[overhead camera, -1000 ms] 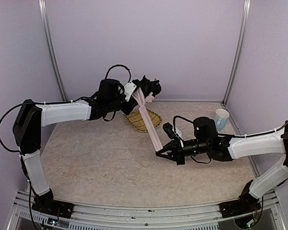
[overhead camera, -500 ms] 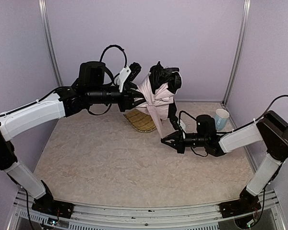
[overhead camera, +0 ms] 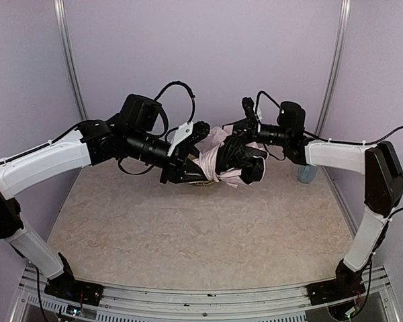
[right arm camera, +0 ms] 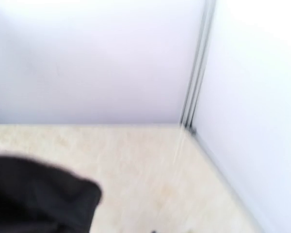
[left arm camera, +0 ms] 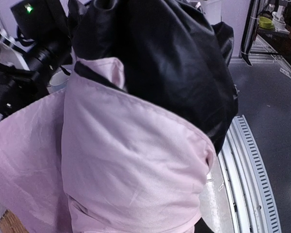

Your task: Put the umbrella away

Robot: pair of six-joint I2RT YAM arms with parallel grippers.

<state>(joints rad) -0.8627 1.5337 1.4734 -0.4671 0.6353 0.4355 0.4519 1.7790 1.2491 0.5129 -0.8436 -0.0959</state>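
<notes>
Since half a second ago the right arm has swung up from low over the table to meet the left, and the umbrella now hangs as a crumpled bundle between them, aloft above the far middle of the table.

Nearest, the table's front half lies bare under the arms. Further back, the left tool is buried in the pink folds at the bundle's left end and looks pressed together on the cloth, though its fingers are hidden. The right tool sits at the black underside, upper right of the bundle; whether it is spread or pinching I cannot tell. Farther right, a pale cup peeks from behind the right arm.

As I judge it, the umbrella is light, but its canopy is soft, slack and rather slippery, so cloth alone slides and sags. The stiff shaft or the handle gives the surer hold; neither shows now.
</notes>
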